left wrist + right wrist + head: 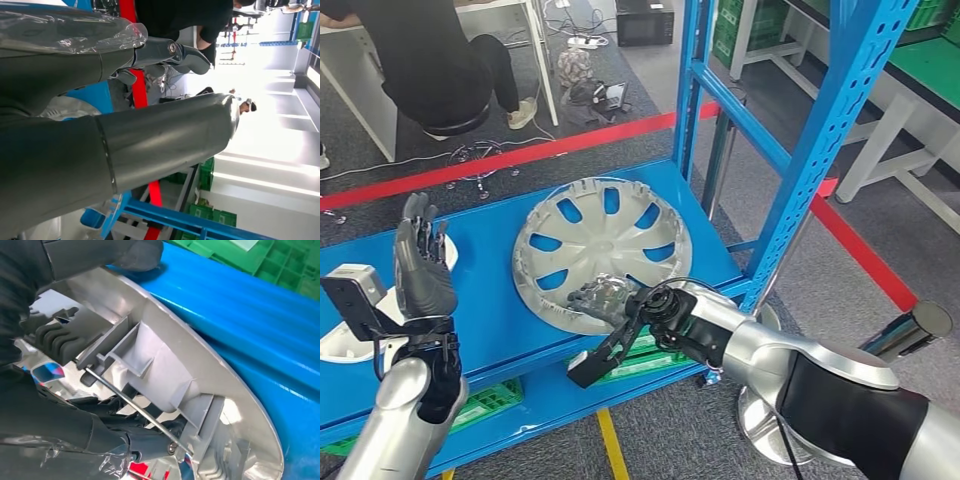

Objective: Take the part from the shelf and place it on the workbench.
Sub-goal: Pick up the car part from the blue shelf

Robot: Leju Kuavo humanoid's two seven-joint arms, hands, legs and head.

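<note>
Hubcap (601,250): a silver wheel cover lying flat on the blue shelf (490,300), inner side up, with the shelf's blue showing through its slots. It sits towards the right end of the board, near the upright blue post (833,130).

Right hand (601,298): reaching in from the right and resting at the near rim of the hubcap. From the wrist camera its dark fingers (60,337) lie inside the rim against the grey ribs, and the thumb (139,252) sits over the outer edge, so the rim is between them. It looks like a grip on the rim, though I cannot tell how tight.

Left hand (422,265): held up over the left part of the shelf, palm raised, fingers upright and slightly apart, nothing in it. It touches no part.

White part (350,335): another piece at the far left of the shelf, partly hidden behind the left arm.

Below the shelf: green crates (482,405) on the lower level.

Background: a person (433,60) in dark clothes sitting on a stool beyond a red floor line (546,150).
</note>
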